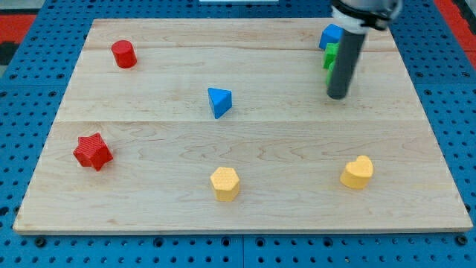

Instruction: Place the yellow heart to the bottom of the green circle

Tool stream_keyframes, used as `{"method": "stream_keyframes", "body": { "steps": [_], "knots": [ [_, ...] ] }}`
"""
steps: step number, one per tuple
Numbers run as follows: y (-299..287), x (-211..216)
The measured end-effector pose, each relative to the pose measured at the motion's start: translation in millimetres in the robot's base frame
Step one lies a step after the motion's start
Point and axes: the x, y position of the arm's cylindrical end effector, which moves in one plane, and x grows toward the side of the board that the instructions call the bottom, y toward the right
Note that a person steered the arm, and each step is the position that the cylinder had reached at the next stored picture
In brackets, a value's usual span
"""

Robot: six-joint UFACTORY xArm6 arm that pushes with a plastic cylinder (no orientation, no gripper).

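The yellow heart (358,172) lies near the view's bottom right of the wooden board (149,201). A green block (329,56) sits at the view's top right, mostly hidden behind the rod; its shape cannot be made out. Another green block is just above it, with a blue block (330,34) beyond that one. My tip (338,95) rests on the board just below the mostly hidden green block, well above the yellow heart.
A blue triangle (219,101) lies mid-board. A yellow hexagon (224,183) sits at the bottom centre. A red star (92,151) is at the left and a red cylinder (123,53) at the top left. Blue pegboard surrounds the board.
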Motion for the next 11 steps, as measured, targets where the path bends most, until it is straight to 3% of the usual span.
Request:
{"method": "stream_keyframes", "body": {
  "steps": [1, 2, 3, 9, 11],
  "knots": [
    [55.0, 48.1],
    [73.5, 118.4],
    [36.9, 161.0],
    [-106.6, 92.9],
    [-69.9, 36.1]
  ]
}}
